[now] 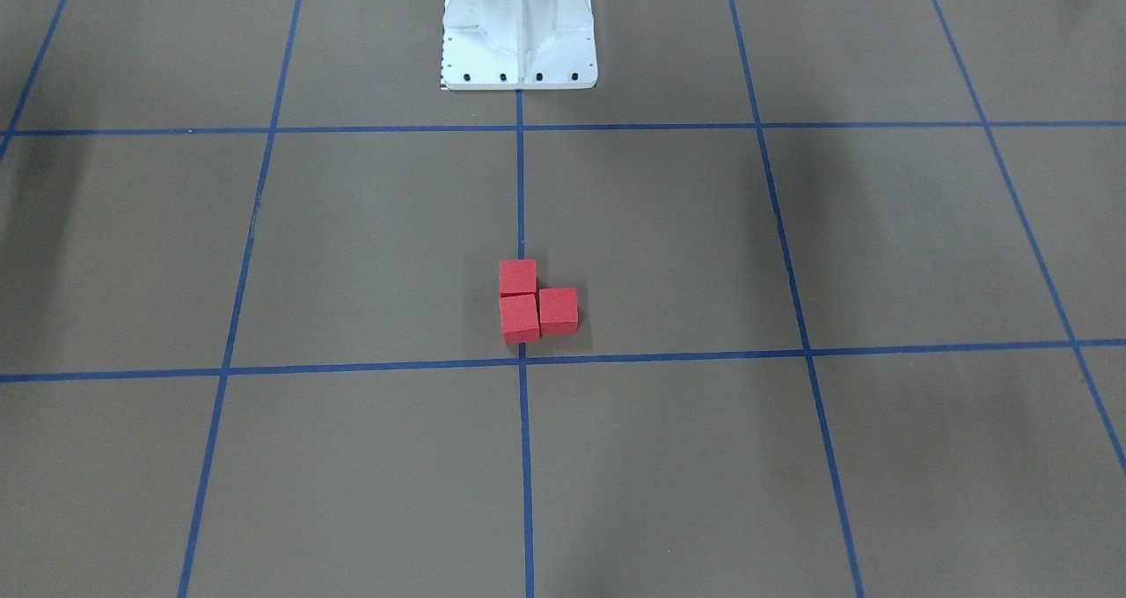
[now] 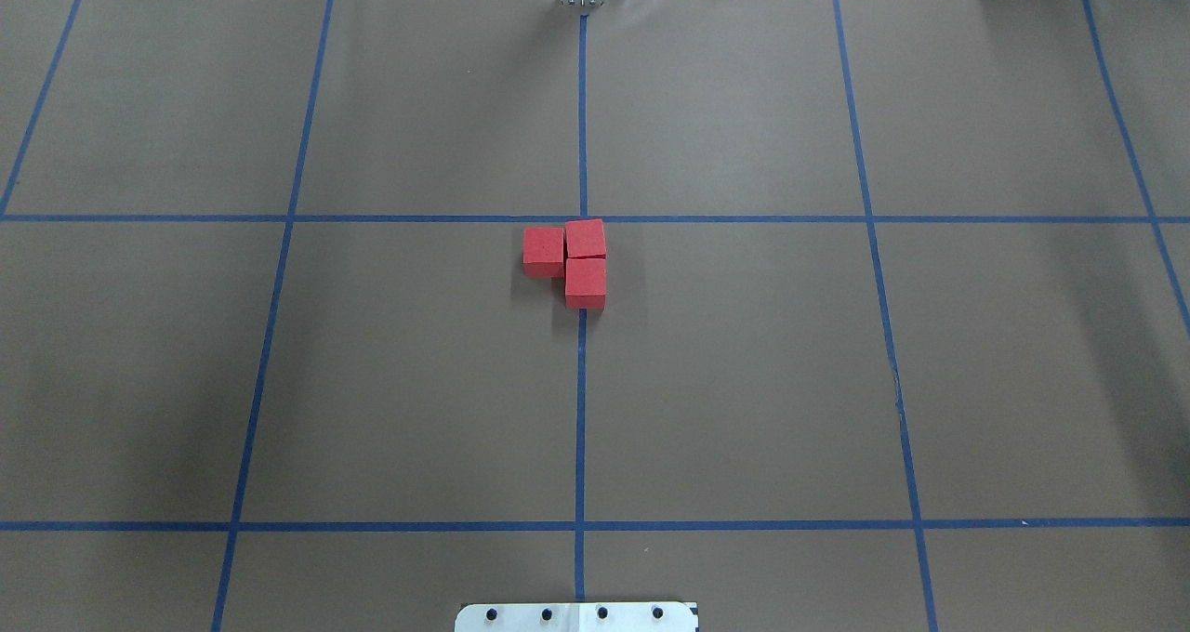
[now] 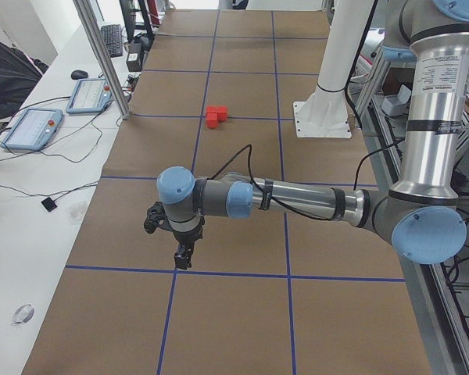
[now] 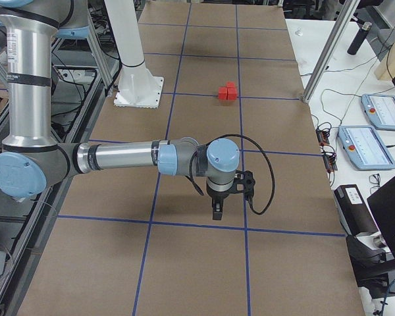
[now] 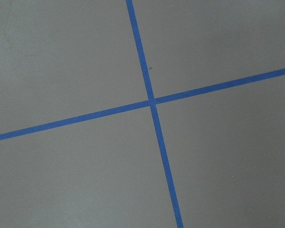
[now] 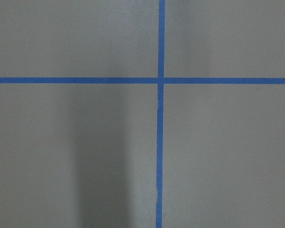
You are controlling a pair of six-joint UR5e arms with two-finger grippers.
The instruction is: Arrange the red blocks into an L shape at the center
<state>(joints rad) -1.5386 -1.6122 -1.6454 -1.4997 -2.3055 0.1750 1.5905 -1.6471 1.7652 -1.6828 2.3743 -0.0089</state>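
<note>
Three red blocks touch one another in an L on the brown gridded surface. In the overhead view one block [image 2: 544, 251] lies left of the corner block [image 2: 586, 239], and the third [image 2: 586, 283] lies nearer the robot. They sit just on the robot's side of the center tape crossing [image 2: 583, 218]. They also show in the front-facing view [image 1: 520, 318]. My left gripper [image 3: 181, 258] shows only in the left side view, far from the blocks. My right gripper [image 4: 216, 214] shows only in the right side view, also far away. I cannot tell whether either is open or shut.
The white robot base plate [image 2: 576, 616] stands on the middle tape line at the near edge. Control tablets [image 3: 35, 125] and cables lie on the white bench beyond the far edge. An aluminium post [image 4: 322, 59] stands at that edge.
</note>
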